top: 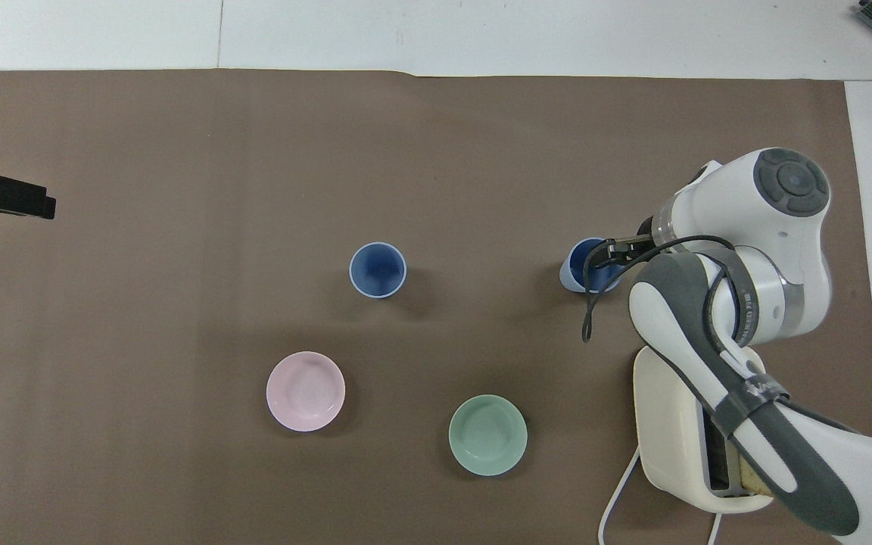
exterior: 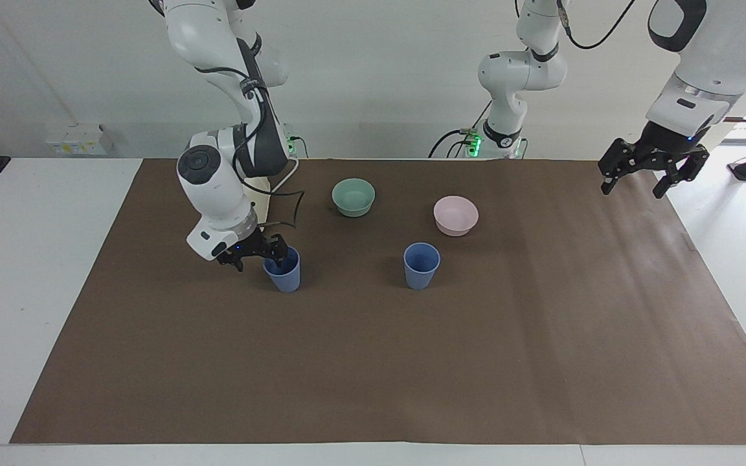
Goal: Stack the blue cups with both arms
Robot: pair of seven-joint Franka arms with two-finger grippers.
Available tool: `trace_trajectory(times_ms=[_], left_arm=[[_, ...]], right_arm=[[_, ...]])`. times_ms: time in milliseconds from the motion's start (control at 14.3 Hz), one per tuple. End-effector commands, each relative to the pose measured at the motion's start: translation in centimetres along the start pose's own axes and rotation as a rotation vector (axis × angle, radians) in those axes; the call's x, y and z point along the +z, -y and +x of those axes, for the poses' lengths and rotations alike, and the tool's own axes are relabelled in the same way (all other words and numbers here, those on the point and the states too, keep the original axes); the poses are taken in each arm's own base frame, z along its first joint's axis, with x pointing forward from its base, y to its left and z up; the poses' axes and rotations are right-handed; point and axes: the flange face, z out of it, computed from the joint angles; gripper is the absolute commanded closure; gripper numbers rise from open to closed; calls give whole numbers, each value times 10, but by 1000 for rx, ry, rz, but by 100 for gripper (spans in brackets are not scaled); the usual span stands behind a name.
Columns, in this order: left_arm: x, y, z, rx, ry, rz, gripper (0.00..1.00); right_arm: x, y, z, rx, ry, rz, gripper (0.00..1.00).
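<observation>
Two blue cups stand upright on the brown mat (exterior: 373, 362), well apart from each other. One blue cup (exterior: 282, 270) sits toward the right arm's end of the table; the other blue cup (exterior: 421, 265) sits near the middle, just farther from the robots than the pink bowl (exterior: 456, 215). Right gripper (exterior: 258, 254) is low at the first cup: one finger (exterior: 278, 254) dips inside the rim, the other stays outside the wall on the side toward the arm's end. Jaws look spread, straddling the cup wall; whether they pinch it cannot be told. Cup base on the mat. Left gripper (exterior: 653, 169) hangs in the air over the mat's edge at the left arm's end, jaws wide apart, holding nothing; the arm waits there. Green bowl (exterior: 353, 197) sits nearer the robots than both cups, beside the pink bowl. A cream toaster (top: 674, 431) stands near the right arm's base, mostly hidden by the arm.
</observation>
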Motion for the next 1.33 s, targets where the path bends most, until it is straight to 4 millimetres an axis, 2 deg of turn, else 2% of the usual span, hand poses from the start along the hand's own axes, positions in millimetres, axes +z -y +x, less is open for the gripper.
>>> trace_trajectory(times_ms=[0, 70, 490, 630, 770, 979, 1049, 1119, 1259], left_arm=[[1, 6, -1, 50, 20, 8, 0], [0, 7, -2, 42, 24, 7, 0], [8, 12, -25, 23, 76, 2, 0], [8, 11, -26, -6, 77, 3, 0], [9, 11, -27, -8, 91, 1, 0], [8, 11, -27, -6, 86, 2, 0], [8, 11, -26, -8, 86, 2, 0], [7, 11, -26, -8, 82, 2, 0], [6, 6, -25, 3, 80, 2, 0]], right_arm=[[-3, 0, -3, -10, -18, 12, 97], [-3, 0, -1, -10, -20, 11, 100], [-12, 4, 11, -6, -41, 20, 100], [-31, 6, 17, -8, -53, 24, 100], [-59, 14, 25, 8, -56, 53, 100], [-100, 44, 34, 80, -110, 120, 100], [-110, 65, 38, 106, -128, 127, 100], [-112, 92, 42, 125, -126, 125, 100], [-127, 129, 53, 159, -138, 135, 100]])
